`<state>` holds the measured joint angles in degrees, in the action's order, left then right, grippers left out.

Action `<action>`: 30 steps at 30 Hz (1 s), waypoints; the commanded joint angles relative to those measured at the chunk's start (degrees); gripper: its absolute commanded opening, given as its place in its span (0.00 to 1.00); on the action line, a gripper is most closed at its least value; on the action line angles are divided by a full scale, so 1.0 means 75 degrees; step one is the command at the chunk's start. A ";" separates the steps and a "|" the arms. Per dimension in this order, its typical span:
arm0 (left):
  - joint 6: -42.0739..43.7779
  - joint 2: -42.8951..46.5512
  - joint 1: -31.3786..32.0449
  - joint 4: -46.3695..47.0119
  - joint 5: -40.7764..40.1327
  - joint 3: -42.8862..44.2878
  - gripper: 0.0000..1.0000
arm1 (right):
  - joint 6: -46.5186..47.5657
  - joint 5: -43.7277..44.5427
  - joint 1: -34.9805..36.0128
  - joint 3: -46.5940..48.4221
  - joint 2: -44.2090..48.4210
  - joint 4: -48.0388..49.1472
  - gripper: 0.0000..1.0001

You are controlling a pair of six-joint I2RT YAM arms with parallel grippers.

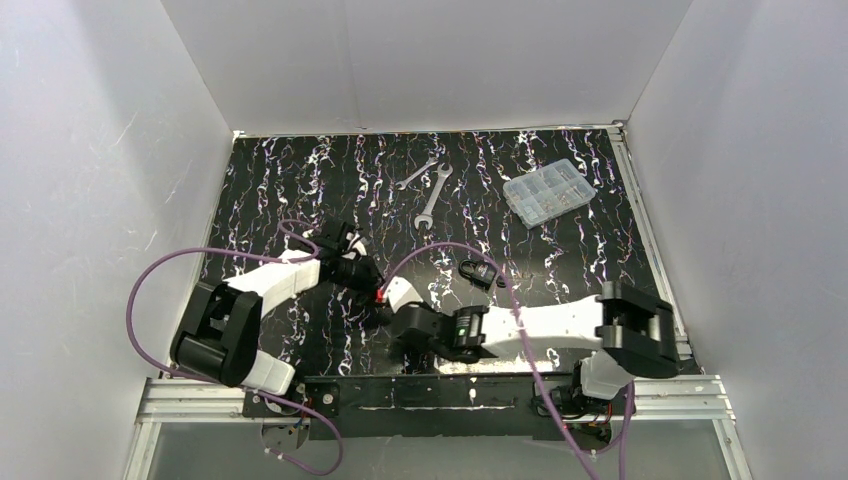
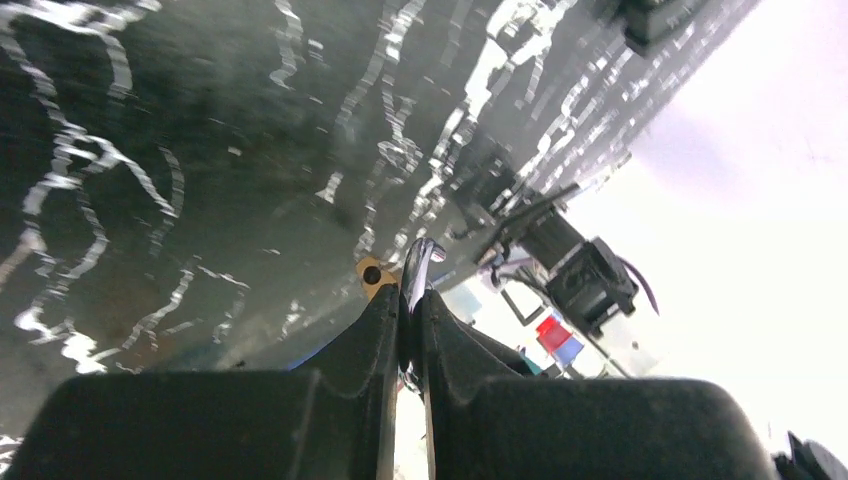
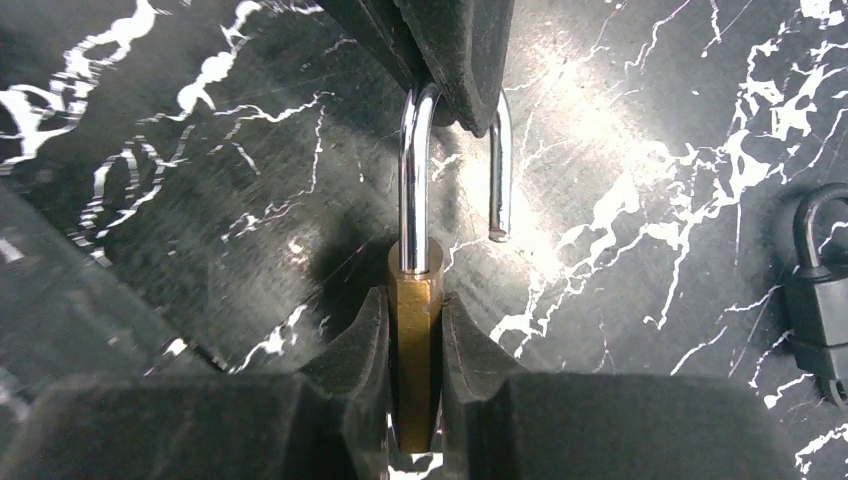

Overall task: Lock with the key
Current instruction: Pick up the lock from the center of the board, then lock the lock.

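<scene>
My right gripper (image 3: 414, 310) is shut on the brass padlock (image 3: 414, 350), gripping its body by the flat sides. Its silver shackle (image 3: 417, 170) is open, with the free leg out of the body and pointing down at the right. My left gripper (image 2: 411, 300) is shut on the top of the shackle, and its black fingers (image 3: 455, 60) show at the top of the right wrist view. A corner of the brass body (image 2: 372, 273) shows in the left wrist view. In the top view both grippers meet near a small red spot (image 1: 381, 294). I cannot make out the key.
A black padlock (image 1: 480, 272) lies on the marbled black mat just right of the grippers, and it also shows in the right wrist view (image 3: 820, 300). Two wrenches (image 1: 425, 190) and a clear parts box (image 1: 548, 190) lie at the back. White walls enclose the mat.
</scene>
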<state>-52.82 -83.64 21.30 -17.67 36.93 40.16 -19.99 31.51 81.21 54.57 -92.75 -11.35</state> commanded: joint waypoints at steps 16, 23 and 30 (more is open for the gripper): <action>0.3571 0.3028 -0.0051 -0.0916 0.1608 0.3230 0.61 | 0.0059 -0.7758 -0.2703 0.0973 0.4812 -0.1617 0.01; 0.3559 0.3658 0.0048 -0.0170 0.3621 0.3870 0.60 | -0.1127 -1.0303 -0.3366 0.1448 0.5042 -0.0719 0.01; 0.3631 0.3677 0.0570 -0.0533 0.4127 0.4203 0.59 | -0.2050 -1.1205 -0.3739 0.1834 0.5016 0.0165 0.01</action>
<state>-27.38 -56.34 24.08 -19.57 62.94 70.00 -29.63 -43.79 54.94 62.74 -56.38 -20.38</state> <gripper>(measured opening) 0.594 0.232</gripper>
